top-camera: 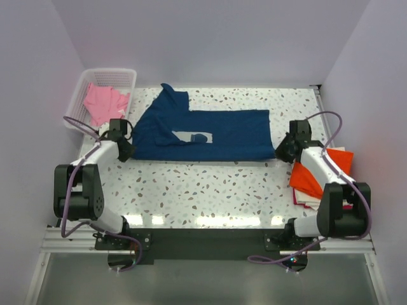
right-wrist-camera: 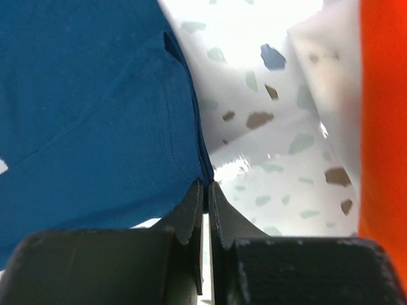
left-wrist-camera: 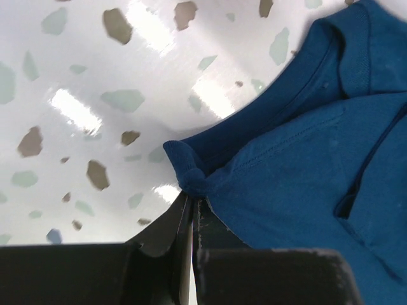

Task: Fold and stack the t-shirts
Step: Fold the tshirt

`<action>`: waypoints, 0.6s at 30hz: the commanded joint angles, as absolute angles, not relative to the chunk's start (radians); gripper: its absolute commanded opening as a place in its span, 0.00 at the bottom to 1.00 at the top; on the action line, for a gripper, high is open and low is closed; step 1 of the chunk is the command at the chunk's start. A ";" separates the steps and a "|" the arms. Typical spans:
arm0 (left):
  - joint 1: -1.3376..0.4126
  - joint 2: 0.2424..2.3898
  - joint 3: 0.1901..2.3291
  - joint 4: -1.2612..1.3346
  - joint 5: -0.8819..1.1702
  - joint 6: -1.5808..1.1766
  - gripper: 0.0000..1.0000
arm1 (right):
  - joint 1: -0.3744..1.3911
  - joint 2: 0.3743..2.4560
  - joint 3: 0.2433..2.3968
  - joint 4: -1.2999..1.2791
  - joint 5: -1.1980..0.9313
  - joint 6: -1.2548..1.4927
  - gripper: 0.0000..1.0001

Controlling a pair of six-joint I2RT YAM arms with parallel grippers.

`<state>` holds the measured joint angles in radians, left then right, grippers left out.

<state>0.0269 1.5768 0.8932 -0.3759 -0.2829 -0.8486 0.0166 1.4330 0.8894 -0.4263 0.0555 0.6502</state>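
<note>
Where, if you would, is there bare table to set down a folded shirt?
The wide strip of table in front of the navy t-shirt is bare, as is the back right corner. Crowded: left by the basket, right by the orange t-shirt.

I see the navy blue cloth t-shirt [top-camera: 222, 133] as soft, matt knit with stitched hems. The white speckled stone-look desk [top-camera: 210, 184] is smooth and glossy, mirroring the lamps. The black left claw [left-wrist-camera: 193, 204] and right claw [right-wrist-camera: 206, 188] look like matt, hard plastic.
</note>
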 commanded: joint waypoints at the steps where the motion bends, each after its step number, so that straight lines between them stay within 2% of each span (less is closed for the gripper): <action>1: 0.043 1.480 0.850 -0.442 -0.342 -0.839 0.00 | -0.024 1.317 0.815 -0.518 0.048 0.626 0.00; 16: 0.048 1.013 0.620 -0.658 -0.393 -1.003 0.00 | -0.051 0.884 0.643 -0.842 -0.063 0.713 0.00; 17: 0.048 0.997 0.612 -0.676 -0.388 -1.015 0.02 | -0.052 0.865 0.635 -0.853 -0.070 0.713 0.02; 18: 0.048 0.971 0.601 -0.683 -0.382 -1.025 0.08 | -0.051 0.838 0.634 -0.874 -0.075 0.715 0.09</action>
<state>0.0330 1.0283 0.6304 -0.6273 -0.3367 -0.9565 -0.0406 0.8902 0.6464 -0.7685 -0.0536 0.6937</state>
